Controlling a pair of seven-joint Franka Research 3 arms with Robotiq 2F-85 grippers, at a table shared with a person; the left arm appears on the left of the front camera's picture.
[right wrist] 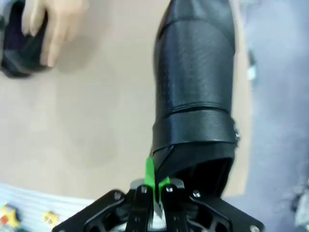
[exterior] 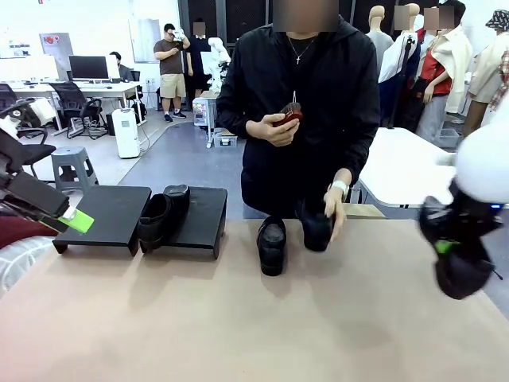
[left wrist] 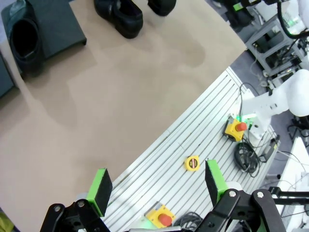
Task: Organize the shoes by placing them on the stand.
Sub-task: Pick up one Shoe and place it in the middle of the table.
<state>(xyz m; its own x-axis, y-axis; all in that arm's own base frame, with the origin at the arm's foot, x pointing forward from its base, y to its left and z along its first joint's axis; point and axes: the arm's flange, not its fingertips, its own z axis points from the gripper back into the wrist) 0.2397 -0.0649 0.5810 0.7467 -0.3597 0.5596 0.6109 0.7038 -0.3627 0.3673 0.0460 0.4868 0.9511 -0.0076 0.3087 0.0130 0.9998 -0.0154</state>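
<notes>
Tan surface [exterior: 238, 318]: right gripper [right wrist: 155, 186] pinches the collar of a tall shiny black leather shoe [right wrist: 195, 96], presumably for carrying to the low black stand [exterior: 111, 211]; left gripper [left wrist: 157, 186] gapes wide.

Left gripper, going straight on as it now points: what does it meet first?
Probably the bare tabletop near its edge, or the slatted base beside it; depth is unclear. The left gripper has its jaws open.

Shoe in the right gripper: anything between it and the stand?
Yes. On the tan table, between the held black leather shoe and the black stand, sit a black loafer and another black shoe under the person's hand.
</notes>
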